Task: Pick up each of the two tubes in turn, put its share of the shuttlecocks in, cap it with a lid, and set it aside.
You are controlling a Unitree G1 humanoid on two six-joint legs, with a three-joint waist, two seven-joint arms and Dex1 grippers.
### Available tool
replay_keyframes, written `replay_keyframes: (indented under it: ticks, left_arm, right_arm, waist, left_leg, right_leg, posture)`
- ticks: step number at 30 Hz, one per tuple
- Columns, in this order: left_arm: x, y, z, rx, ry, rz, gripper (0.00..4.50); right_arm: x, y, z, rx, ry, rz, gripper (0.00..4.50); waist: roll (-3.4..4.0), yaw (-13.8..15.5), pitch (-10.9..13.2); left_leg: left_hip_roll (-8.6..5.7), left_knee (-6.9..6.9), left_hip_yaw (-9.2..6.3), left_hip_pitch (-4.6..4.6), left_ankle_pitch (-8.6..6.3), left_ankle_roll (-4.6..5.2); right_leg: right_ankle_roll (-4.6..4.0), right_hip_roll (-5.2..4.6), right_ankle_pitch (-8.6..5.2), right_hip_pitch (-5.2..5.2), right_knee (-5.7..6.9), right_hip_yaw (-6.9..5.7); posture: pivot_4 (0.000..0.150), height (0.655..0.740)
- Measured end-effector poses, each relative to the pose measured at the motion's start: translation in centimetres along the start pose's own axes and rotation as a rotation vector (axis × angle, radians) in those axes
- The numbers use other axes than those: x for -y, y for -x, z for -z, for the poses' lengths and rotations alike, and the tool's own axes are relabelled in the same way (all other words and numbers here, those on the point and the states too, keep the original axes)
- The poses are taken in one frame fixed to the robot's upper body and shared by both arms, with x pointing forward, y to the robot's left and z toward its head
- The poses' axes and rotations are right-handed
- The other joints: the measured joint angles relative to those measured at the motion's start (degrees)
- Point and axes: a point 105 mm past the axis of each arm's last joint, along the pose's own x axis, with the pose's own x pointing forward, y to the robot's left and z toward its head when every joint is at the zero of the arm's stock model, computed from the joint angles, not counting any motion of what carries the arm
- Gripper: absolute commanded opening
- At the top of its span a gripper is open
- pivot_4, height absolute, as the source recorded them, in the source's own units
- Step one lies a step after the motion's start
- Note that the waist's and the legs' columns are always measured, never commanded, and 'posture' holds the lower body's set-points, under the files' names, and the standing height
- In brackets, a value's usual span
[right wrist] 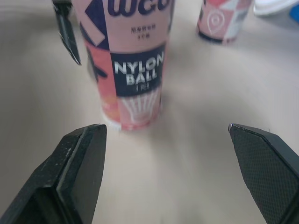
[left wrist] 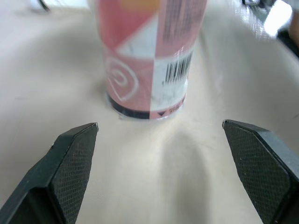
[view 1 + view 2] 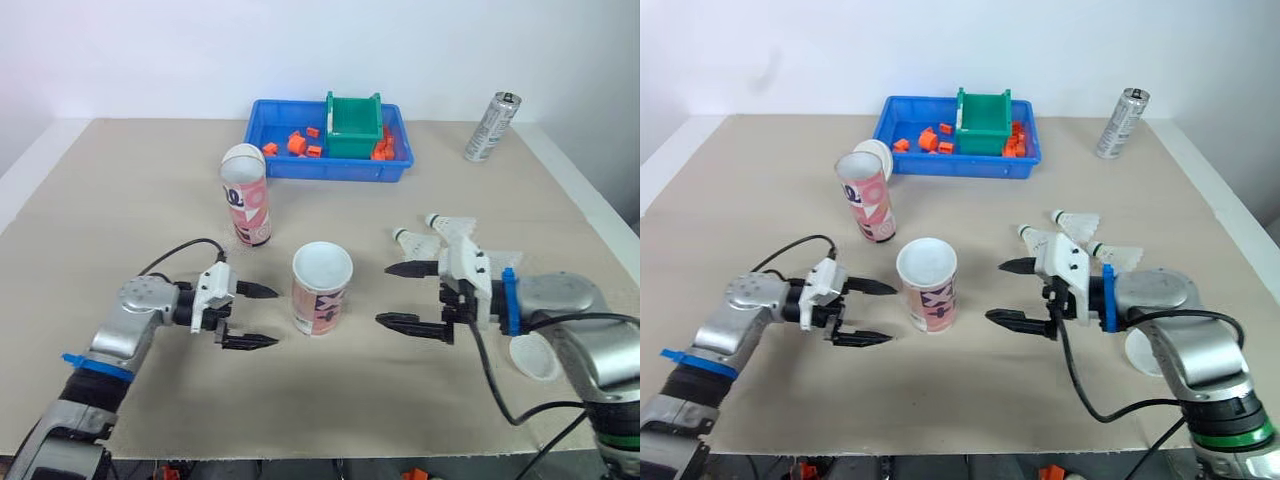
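Near tube (image 3: 322,290) stands upright at the centre, top open and white inside, its wall pink with dark blue and white panels and the words NYLON BALL; far tube (image 3: 246,200) stands upright behind it and to the left, apart from it, pink and white with a dark base band, top open too; a white lid (image 3: 877,153) shows just behind the far tube; a second lid (image 3: 1143,352) lies flat far to the right; three white shuttlecocks (image 3: 1076,220) lie on their sides right of the near tube.
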Motion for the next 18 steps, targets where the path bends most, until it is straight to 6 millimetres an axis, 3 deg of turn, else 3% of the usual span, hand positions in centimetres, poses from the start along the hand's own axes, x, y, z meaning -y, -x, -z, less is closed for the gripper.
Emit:
replay_keyframes:
  ticks: [2, 4, 7, 14, 18]
  left_arm:
    - [-0.6, 1.3, -3.1, 0.093, -0.007, -0.061, 4.46]
    - [0.1, 2.6, -5.5, 0.119, 0.01, -0.057, 4.46]
    - [1.0, 2.9, -7.0, 0.15, 0.022, -0.04, 4.46]
    - [2.5, 4.0, -5.9, 0.097, 0.113, -0.072, 4.46]
    - [2.6, 4.7, -6.4, 0.101, 0.11, -0.123, 4.46]
  right_arm:
    - [-0.7, -0.9, 0.8, -0.015, 0.002, -0.022, 4.5]
    - [-0.9, -1.8, 1.6, -0.015, -0.009, -0.026, 4.5]
    - [-0.9, -2.3, 2.0, -0.007, -0.02, -0.027, 4.5]
    - [-0.1, -4.7, 1.3, 0.054, -0.023, -0.034, 4.5]
    - [0.2, -5.6, 1.4, 0.071, -0.043, -0.04, 4.5]
  waist:
    - [-0.05, 0.1, 0.1]
    - [-0.1, 0.0, 0.1]
    - [0.08, 0.0, 0.2]
    - [0.03, -0.4, 0.3]
    - [0.02, -0.1, 0.3]
  left_leg:
    - [0.0, 0.03, 0.0, -0.03, 0.0, -0.01]
    - [0.0, 0.01, 0.01, -0.02, 0.0, -0.02]
    - [-0.02, 0.01, 0.02, 0.0, -0.01, -0.03]
    - [0.21, 0.02, 0.01, 0.11, 0.01, -0.04]
    - [0.22, 0.05, 0.01, 0.09, 0.02, -0.06]
  right_leg:
    - [0.03, -0.02, 0.0, 0.01, -0.01, 0.0]
    - [0.04, -0.03, -0.03, 0.0, -0.01, 0.01]
    - [0.05, -0.03, -0.04, 0.01, 0.0, 0.02]
    - [-0.17, 0.21, 0.09, 0.0, 0.05, -0.01]
    - [-0.18, 0.22, 0.08, 0.02, 0.04, 0.0]
  posture:
    - [0.15, 0.7309]
    - [0.15, 0.7309]
    - [0.15, 0.7309]
    - [0.15, 0.7309]
    - [0.15, 0.7309]
